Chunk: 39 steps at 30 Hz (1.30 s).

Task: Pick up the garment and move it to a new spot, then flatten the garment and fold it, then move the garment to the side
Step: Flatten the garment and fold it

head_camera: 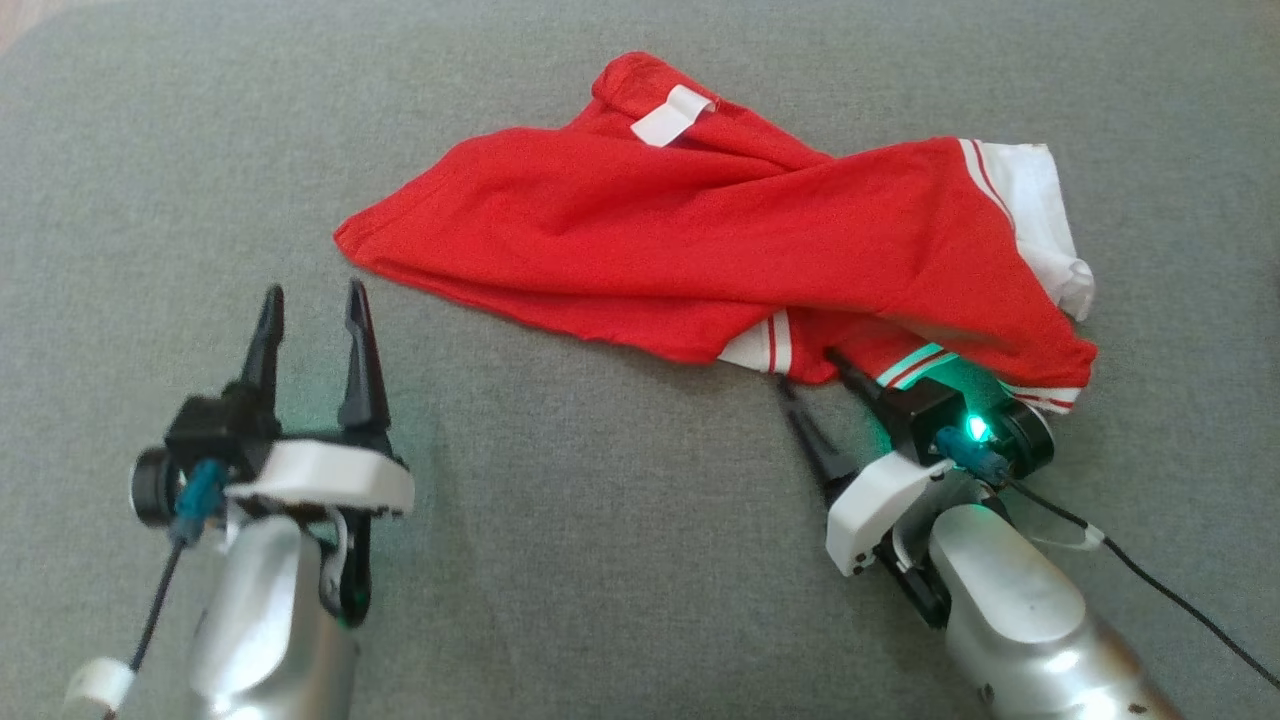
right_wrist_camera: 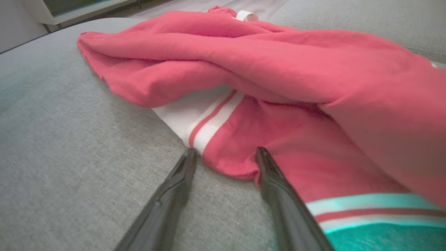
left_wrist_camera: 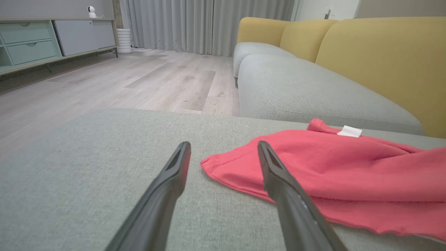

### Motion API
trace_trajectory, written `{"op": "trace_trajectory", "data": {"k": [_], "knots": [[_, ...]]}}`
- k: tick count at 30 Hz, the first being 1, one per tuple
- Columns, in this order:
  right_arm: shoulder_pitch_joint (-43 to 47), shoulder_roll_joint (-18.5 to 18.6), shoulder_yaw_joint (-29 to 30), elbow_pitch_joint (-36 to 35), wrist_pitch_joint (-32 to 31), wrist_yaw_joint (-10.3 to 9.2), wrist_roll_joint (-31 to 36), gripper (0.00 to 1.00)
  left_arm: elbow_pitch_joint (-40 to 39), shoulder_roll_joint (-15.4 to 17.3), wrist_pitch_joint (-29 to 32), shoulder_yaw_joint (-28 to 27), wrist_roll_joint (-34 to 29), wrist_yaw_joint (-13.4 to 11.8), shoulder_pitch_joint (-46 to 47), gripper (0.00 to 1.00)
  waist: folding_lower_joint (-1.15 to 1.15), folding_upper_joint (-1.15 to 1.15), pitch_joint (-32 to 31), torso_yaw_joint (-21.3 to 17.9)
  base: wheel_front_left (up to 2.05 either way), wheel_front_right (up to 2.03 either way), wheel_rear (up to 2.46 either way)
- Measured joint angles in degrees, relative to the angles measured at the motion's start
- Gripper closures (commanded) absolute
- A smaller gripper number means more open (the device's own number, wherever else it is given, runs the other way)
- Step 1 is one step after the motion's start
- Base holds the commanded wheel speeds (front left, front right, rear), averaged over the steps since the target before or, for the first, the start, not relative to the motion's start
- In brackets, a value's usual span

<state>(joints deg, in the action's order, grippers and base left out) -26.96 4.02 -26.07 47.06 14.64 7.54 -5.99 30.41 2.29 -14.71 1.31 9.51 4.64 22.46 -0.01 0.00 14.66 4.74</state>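
Working toward flattening, by the look of it, with the red garment [head_camera: 700, 250] lying bunched and twisted on the grey cushion [head_camera: 600, 560] from 11 to 2 o'clock. Holding the left gripper [head_camera: 314, 290] at 8 o'clock, spread wide and empty, just short of the cloth's near corner, and the right gripper [head_camera: 810, 372] at 4 o'clock, parted and clamping nothing, straddling the striped hem [head_camera: 770, 345]. Ideally pinching a single layer at each edge, then drawing toward 9 and 3 o'clock to pull out the twist.

One red garment [head_camera: 700, 240] lying on one grey cushion [head_camera: 600, 580], one white tag [head_camera: 672, 115] sitting on the garment, two hands hovering near the garment, left hand [head_camera: 315, 290] and right hand [head_camera: 810, 372].
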Motion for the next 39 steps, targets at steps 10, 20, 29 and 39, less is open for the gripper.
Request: {"op": "trace_trajectory", "data": {"k": [10,20,29,39], "knots": [[2.5,3.2,-0.2,-1.4,0.0,0.00,-3.2,1.00,-1.3,-0.1,0.0,2.5,5.8,-1.9,-8.1,0.00,0.00,0.00,-3.1,-2.1,0.00,0.00,0.00],[14.2,10.5,5.0,-10.4,0.0,0.00,-7.7,1.00,-2.0,0.0,0.0,4.3,7.6,-3.7,-14.8,0.00,0.00,0.00,-8.1,-4.6,0.00,0.00,0.00],[14.5,15.3,12.1,-12.0,0.0,0.00,-8.1,1.00,-2.0,0.0,0.0,5.0,7.1,-3.7,-18.0,0.00,0.00,0.00,-11.2,-6.7,0.00,0.00,0.00],[7.9,13.4,24.5,-7.7,-0.6,0.00,-2.5,0.00,-1.9,0.1,0.0,6.2,5.1,-3.7,-18.2,0.00,0.01,0.00,-11.5,-6.5,0.00,0.00,0.00]]}}
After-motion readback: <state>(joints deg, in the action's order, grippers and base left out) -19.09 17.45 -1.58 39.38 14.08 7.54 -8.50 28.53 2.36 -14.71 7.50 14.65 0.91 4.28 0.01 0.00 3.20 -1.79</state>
